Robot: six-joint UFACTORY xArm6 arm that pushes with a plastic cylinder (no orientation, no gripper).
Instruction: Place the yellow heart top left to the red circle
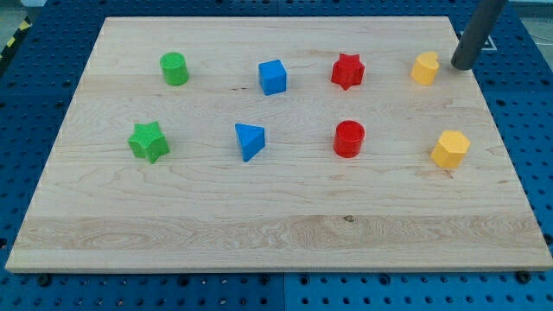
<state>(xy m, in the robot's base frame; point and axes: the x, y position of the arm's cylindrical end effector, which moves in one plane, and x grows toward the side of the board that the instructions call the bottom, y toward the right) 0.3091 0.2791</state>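
Observation:
The yellow heart (pixel 424 67) lies near the view's top right of the wooden board (pixel 276 233). My tip (pixel 460 66) rests just to the right of it, very close or touching its right side. The red circle (pixel 349 138) stands lower and to the left, near the board's middle right. The heart is up and to the right of the red circle.
A red star (pixel 347 71) sits directly above the red circle, left of the heart. A yellow angular block (pixel 450 149) lies at right. A blue cube (pixel 272 76), blue triangle (pixel 250 140), green cylinder (pixel 174 68) and green star (pixel 149 142) lie further left.

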